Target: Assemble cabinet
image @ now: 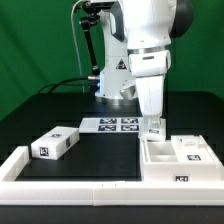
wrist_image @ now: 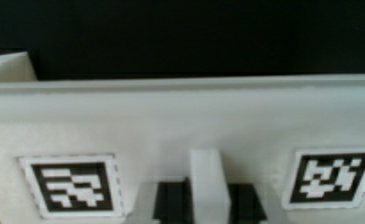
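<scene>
The cabinet (image: 176,158) is a large white box shell with open compartments and square tags, lying at the exterior view's right. My gripper (image: 153,126) stands straight down over its far left wall. In the wrist view the gripper (wrist_image: 204,198) has its two black fingers (wrist_image: 168,203) on either side of a thin white upright rib of the cabinet (wrist_image: 179,115), between two tags, and they seem to press on it. A small white tagged drawer block (image: 55,144) lies on the black table at the exterior view's left, apart from the gripper.
The marker board (image: 112,125) lies flat behind the cabinet, near the robot's base. A long low white border rail (image: 70,185) runs along the table's front and left side. A green curtain closes the back.
</scene>
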Controlling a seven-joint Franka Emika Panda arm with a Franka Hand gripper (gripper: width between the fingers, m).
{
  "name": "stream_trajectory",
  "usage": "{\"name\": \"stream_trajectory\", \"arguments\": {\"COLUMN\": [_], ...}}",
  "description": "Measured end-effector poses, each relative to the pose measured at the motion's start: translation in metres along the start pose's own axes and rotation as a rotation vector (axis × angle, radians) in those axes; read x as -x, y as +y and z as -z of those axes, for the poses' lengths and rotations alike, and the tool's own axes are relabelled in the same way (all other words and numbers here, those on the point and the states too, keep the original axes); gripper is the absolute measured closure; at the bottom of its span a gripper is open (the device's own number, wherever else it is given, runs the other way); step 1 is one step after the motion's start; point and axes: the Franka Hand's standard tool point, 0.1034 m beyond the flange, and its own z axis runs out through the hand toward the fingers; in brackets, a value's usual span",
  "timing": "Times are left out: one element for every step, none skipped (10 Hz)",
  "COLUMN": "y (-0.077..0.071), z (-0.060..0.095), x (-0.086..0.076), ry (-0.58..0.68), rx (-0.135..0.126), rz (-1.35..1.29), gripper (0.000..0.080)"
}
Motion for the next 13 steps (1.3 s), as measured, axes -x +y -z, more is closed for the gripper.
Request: {"name": "stream_trajectory", "arguments": {"y": [0.0,0.0002,0.0023,0.0036,0.0039,0.0037,0.0035,0.0037,0.0029,-0.0008,-0.0029,-0.0022,-0.0016], "z": [-0.0002,-0.0002,0.001,0.0016,0.0013,0.0006,0.0001,0.0008,0.0015,0.0011,0.0002,0.0002,0.0001], "x": [0.0001,0.0002,-0.0004,-0.0003,-0.0004,-0.0018,-0.0033,-0.004,-0.0054,-0.0044,-0.0038,-0.0039,-0.0058], "ry": [0.0,0.0,-0.003,-0.009,-0.012,-0.012,-0.013,-0.015,-0.016,-0.019,-0.02,-0.017,-0.006], "rx": [0.0,-0.001,-0.006,-0.019,-0.029,-0.032,-0.037,-0.039,-0.037,-0.04,-0.044,-0.038,-0.015], "rz": [0.0,0.0,0.001,0.002,0.001,0.001,-0.001,-0.011,-0.013,-0.012,-0.013,-0.014,-0.015], "gripper": [0.0731,0.0731,0.0731,0.073,0.073,0.073,0.073,0.073,0.073,0.0729,0.0729,0.0729,0.0729]}}
